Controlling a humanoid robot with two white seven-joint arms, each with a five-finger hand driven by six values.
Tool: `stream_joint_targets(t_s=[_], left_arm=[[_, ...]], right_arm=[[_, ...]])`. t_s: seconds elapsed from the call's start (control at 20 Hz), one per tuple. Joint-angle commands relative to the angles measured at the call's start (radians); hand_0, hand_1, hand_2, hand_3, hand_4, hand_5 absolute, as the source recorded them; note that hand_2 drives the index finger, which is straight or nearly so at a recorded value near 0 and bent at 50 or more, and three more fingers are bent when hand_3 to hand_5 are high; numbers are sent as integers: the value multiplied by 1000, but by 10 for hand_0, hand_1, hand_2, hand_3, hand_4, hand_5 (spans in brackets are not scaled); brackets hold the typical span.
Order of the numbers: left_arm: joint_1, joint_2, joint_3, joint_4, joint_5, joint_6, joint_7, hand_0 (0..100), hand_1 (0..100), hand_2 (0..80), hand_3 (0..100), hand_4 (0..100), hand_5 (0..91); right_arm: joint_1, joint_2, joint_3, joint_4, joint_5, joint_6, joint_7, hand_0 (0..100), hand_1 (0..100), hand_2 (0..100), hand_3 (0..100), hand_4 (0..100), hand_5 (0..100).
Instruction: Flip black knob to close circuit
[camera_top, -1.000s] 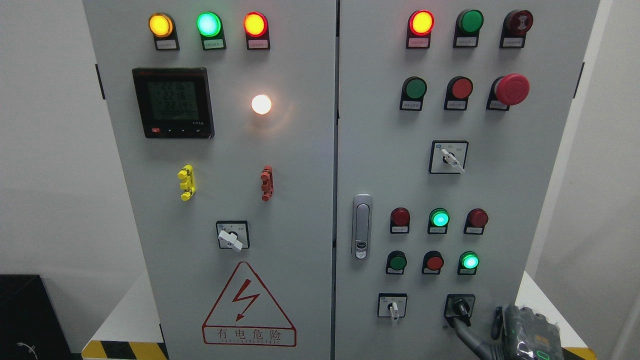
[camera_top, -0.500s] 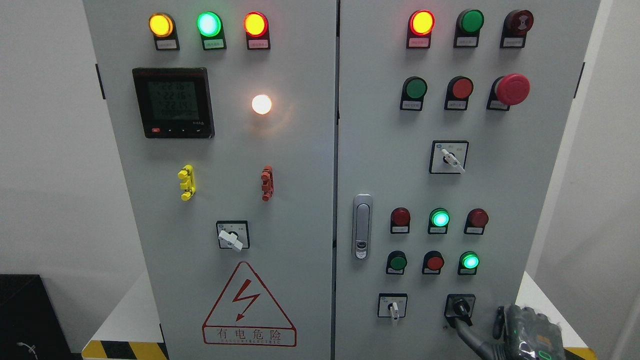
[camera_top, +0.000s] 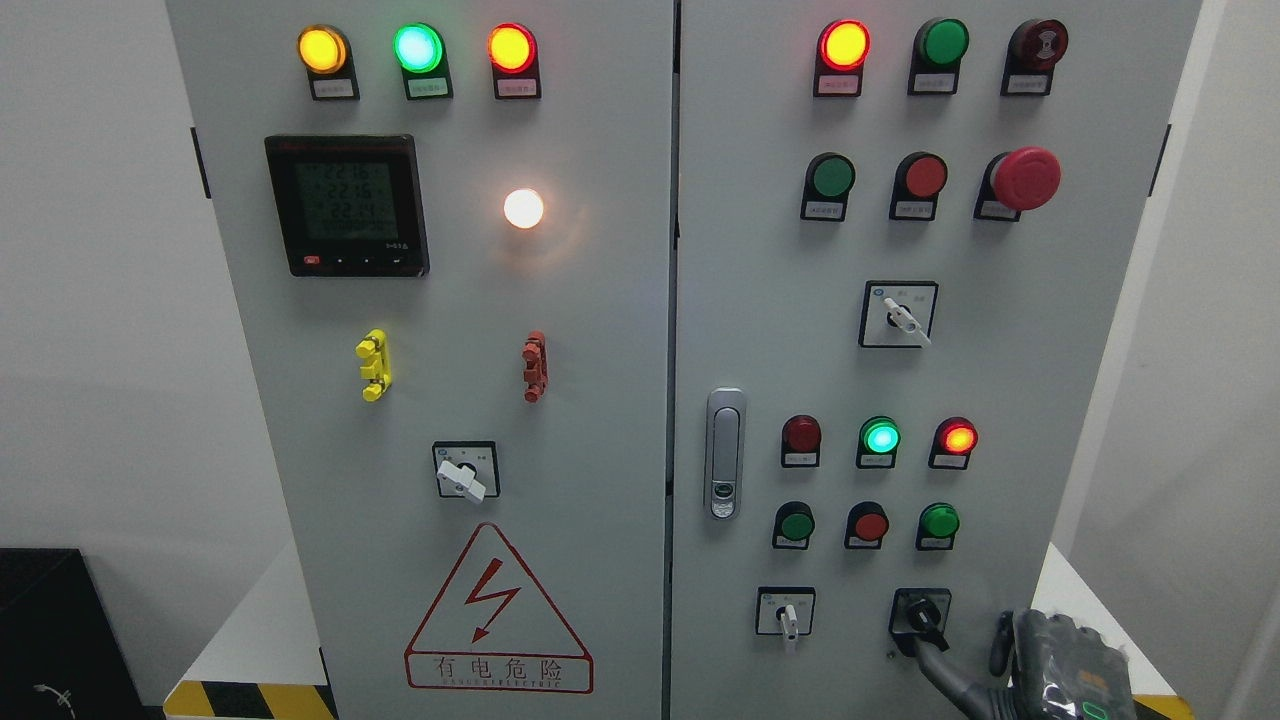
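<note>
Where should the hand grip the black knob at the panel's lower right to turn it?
On the black knob's raised bar-shaped handle, pinched across its two flat sides. It sticks straight out of the cabinet door, so coming head-on from the front seems best. The right hand already has a finger there.

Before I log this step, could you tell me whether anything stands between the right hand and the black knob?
Nothing visible does: a finger of the right hand already reaches the black knob at the panel's lower right.

Digital meter (camera_top: 347, 205) lit; red mushroom button (camera_top: 1024, 178); warning triangle (camera_top: 497, 613)
</note>
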Motion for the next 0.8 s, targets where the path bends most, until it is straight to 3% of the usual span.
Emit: stream_joint_targets(t_s=[0.0,0.75], left_arm=[[0,0,-20,23,-21,0,1,0,0,0,0,0,0],[0,0,-20,22,-21,0,1,0,0,0,0,0,0]], right_arm=[[-4,0,-10,-2,0,0,-3,29,172,763,950,766,757],[-6,1,-10,-9,-2,-2,0,35,168,762,950,764,756]])
